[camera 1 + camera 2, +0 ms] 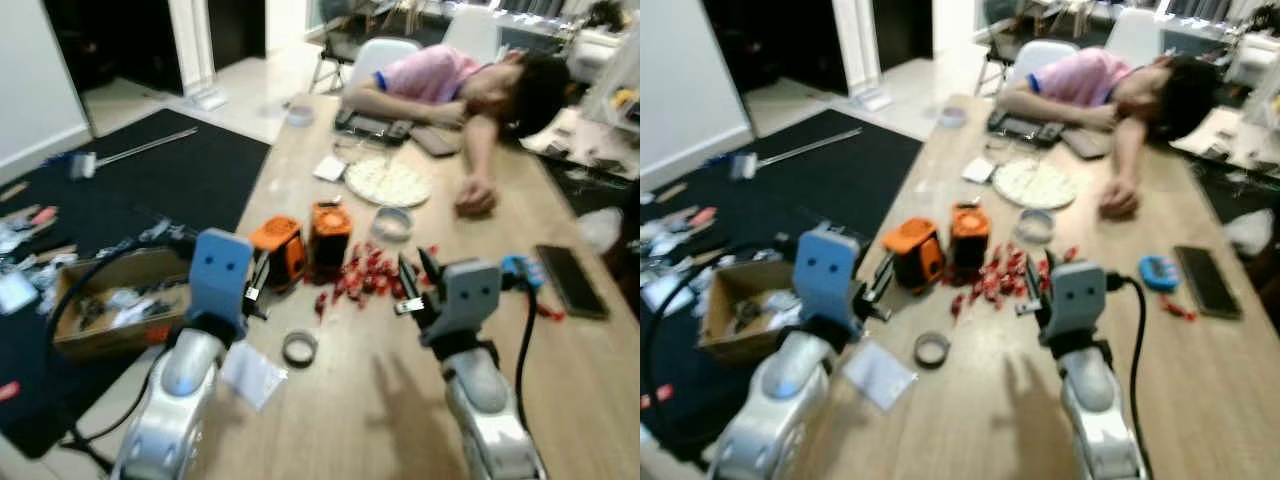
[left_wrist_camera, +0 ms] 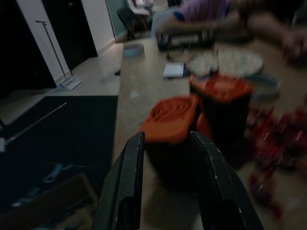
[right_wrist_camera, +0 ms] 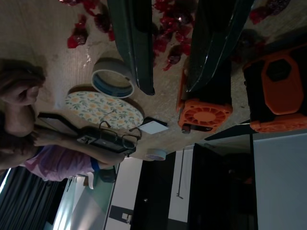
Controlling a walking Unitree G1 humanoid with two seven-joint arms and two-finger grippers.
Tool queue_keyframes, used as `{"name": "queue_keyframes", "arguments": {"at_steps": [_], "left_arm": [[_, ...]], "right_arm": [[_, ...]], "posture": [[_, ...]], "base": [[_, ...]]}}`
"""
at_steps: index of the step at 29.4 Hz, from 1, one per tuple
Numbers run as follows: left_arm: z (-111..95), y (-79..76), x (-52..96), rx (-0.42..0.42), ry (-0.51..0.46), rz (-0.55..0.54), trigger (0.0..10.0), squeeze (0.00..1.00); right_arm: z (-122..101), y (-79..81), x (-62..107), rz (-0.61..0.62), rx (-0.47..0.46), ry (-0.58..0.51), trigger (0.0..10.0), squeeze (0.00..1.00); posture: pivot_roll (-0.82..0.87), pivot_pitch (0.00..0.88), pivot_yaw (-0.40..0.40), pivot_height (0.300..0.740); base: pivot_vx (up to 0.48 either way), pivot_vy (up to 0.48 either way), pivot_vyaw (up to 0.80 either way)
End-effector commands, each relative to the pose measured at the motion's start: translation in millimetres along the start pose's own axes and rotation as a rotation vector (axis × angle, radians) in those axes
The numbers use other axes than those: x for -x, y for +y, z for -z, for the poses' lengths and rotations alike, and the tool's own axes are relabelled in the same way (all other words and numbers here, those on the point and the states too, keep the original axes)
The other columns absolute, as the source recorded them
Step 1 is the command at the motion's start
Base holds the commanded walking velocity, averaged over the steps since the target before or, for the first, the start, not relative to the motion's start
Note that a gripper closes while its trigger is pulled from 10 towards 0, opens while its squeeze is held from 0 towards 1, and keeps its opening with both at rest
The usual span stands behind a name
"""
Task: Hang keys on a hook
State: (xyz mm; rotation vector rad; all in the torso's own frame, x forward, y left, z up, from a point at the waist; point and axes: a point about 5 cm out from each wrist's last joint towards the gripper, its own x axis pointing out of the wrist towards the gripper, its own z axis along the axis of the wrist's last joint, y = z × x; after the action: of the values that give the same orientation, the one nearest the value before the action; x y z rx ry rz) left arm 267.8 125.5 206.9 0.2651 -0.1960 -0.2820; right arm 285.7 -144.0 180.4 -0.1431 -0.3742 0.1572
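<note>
Both silver arms reach over a long wooden table point(image 1: 400, 400). My left gripper point(image 1: 256, 286) is open, its fingers point(image 2: 129, 182) spread just short of a tilted orange and black box point(image 2: 170, 124). A second orange and black box point(image 1: 330, 232) stands upright beside it. My right gripper point(image 1: 418, 272) is open too, hovering with nothing between its fingers point(image 3: 136, 43) over a scatter of red wrapped sweets point(image 1: 362, 275). I cannot pick out keys or a hook among the blurred things.
A person point(image 1: 450, 80) lies slumped over the far end of the table, one hand point(image 1: 476, 197) outstretched. Also on it are a patterned plate point(image 1: 388, 183), two tape rolls point(image 1: 299, 347), a paper slip point(image 1: 252, 375) and a phone point(image 1: 570, 280). A cardboard box point(image 1: 120, 300) sits on the black rug, left.
</note>
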Motion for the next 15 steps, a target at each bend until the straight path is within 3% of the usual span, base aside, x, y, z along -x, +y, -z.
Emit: {"name": "queue_keyframes", "arguments": {"at_steps": [1,4,8,15], "left_arm": [[3.0,-5.8,2.0,-0.044,0.037,0.107,10.0,0.0],[12.0,-10.0,5.7,-0.083,0.103,0.204,10.0,0.0],[20.6,-15.3,8.7,-0.085,0.178,0.254,10.0,0.0],[34.2,-19.3,0.9,-0.067,0.305,0.177,10.0,0.0]], "right_arm": [[5.6,-5.6,5.2,0.019,0.003,0.025,10.0,0.0],[5.9,-5.5,5.2,0.019,0.003,0.026,10.0,0.0],[6.0,-5.3,5.1,0.021,0.003,0.026,10.0,0.0],[6.1,-5.3,4.9,0.023,0.002,0.026,10.0,0.0]], "posture": [[0.11,0.129,-0.005,0.74],[0.11,0.129,-0.005,0.74],[0.11,0.13,-0.001,0.74],[0.11,0.131,0.002,0.74]], "base": [[0.0,0.0,0.0],[0.0,0.0,0.0],[0.0,0.0,0.0],[0.0,0.0,0.0]]}}
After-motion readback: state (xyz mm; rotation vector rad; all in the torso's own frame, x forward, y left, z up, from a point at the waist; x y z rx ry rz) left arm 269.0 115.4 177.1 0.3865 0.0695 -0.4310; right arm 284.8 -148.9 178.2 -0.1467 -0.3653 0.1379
